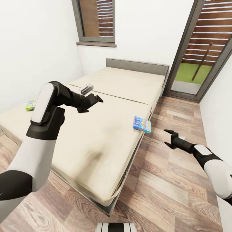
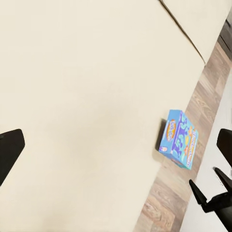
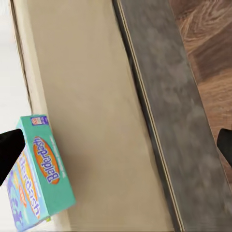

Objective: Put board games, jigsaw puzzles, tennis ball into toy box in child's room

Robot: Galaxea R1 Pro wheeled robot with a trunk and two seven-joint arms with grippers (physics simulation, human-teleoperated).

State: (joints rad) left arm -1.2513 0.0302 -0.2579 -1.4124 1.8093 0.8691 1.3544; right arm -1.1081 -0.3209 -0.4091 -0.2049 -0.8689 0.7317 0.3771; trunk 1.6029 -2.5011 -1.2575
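Note:
A small blue board game (image 1: 142,124) lies at the right edge of the beige bed (image 1: 96,141), above the wood floor. A second, green-white board game (image 1: 31,105) rests at the bed's far left edge, by the wall. My left gripper (image 1: 94,103) hovers open over the middle of the mattress, well left of the blue box (image 2: 180,138). My right gripper (image 1: 168,138) is open over the floor, a short way right of the blue box (image 3: 41,164) and pointing at it. Nothing is held by either gripper. The toy box and table are out of view.
The grey bed frame (image 3: 164,121) runs along the mattress edge between my right gripper and the box. A glass door (image 1: 199,54) stands at the back right and a window (image 1: 96,21) at the back. Plank floor (image 1: 167,180) lies right of the bed.

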